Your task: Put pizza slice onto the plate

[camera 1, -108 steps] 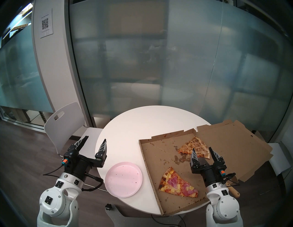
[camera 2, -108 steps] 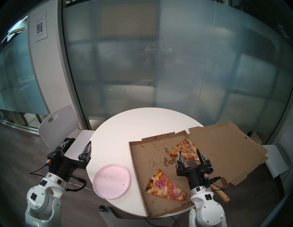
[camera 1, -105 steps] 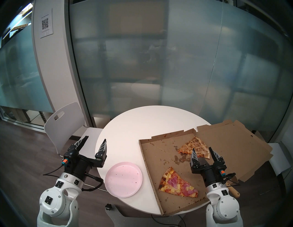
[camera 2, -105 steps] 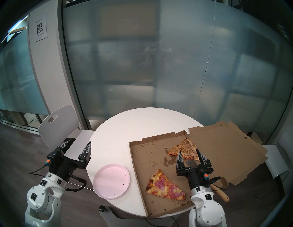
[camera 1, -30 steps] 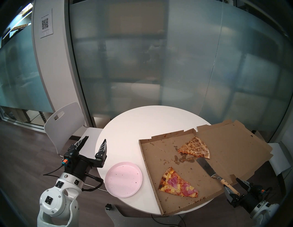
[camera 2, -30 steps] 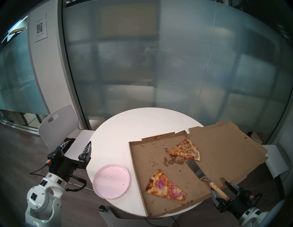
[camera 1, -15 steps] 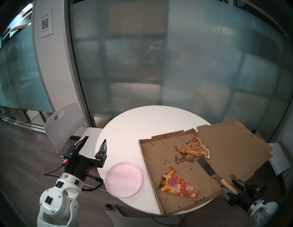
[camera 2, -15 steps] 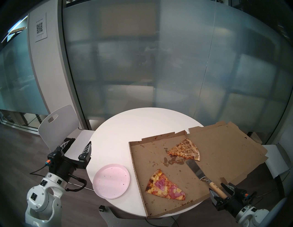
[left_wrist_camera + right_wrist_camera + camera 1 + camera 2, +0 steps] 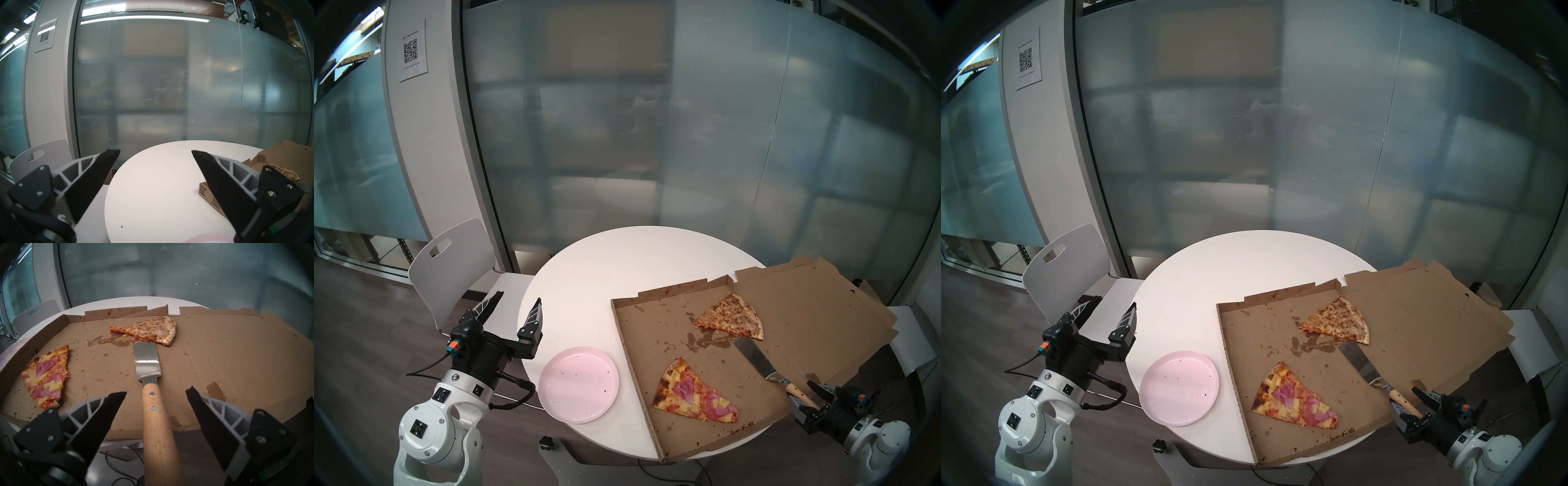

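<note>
Your right hand (image 9: 156, 392) stands open astride the spatula (image 9: 153, 395) handle, not gripping. Left hand (image 9: 517, 298) open. Pizza slice (image 9: 695, 393) lies in the box (image 9: 653, 325), at 3 o'clock of the plate (image 9: 578, 385).

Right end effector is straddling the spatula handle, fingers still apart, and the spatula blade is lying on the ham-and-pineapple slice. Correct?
Not quite. The spatula blade lies on the bare cardboard of the pizza box, its tip by the pale speckled slice, well apart from the ham-and-pineapple slice. The right wrist view shows it. The right end effector does straddle the handle, fingers apart.
</note>
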